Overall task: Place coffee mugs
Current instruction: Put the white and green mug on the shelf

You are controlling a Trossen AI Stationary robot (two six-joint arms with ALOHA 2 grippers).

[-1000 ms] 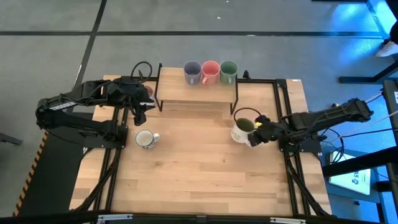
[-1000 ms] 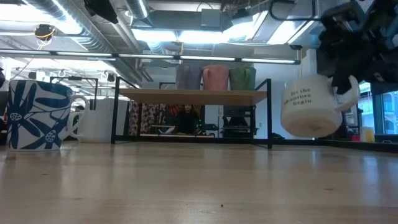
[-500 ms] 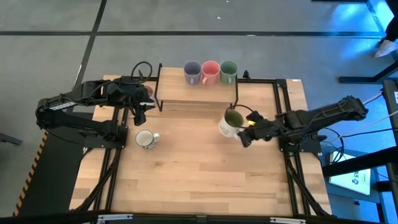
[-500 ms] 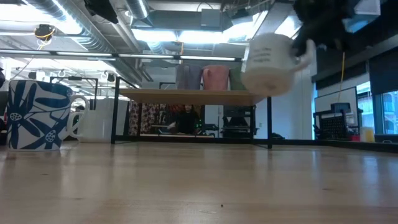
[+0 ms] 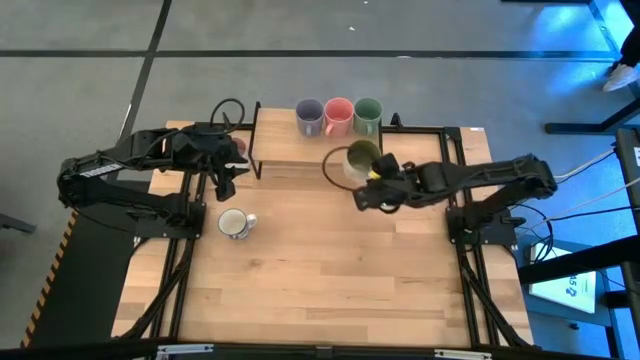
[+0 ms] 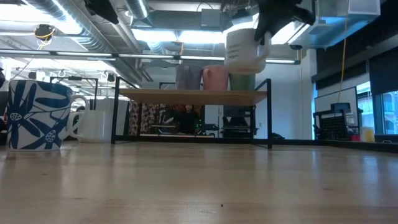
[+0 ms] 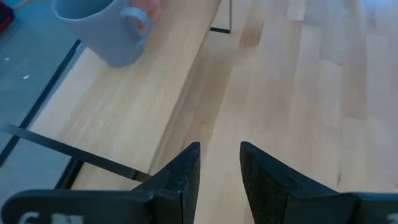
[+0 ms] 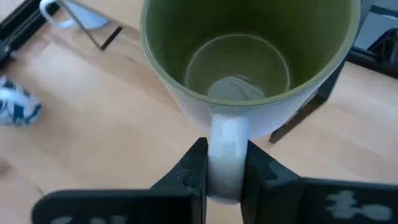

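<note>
Bench (image 5: 320, 280): pale wood planks, dark frame rails along both sides; grey floor around it. Low view looks past it into a room with ceiling ducts and strip lights.

Shelf rack (image 5: 290, 150) at the bench's far edge carries three mugs in a row: purple-blue mug (image 5: 309, 115), coral pink mug (image 5: 338, 115), green mug (image 5: 367, 114). In the low view the green one is partly hidden behind the raised mug.

Right pincer (image 5: 372, 182) pinches the handle of the olive-green mug (image 5: 361, 160), white outside, held in the air just in front of the rack. A second ago it hung low, well right of the rack; it has risen and swung inward.

Left pincer (image 5: 226, 188) sits left of the rack, fingers slightly apart, unmoved.

Blue-patterned mug (image 5: 234, 224) stands in front of the rack's left end; its handle detail is unclear from above.
</note>
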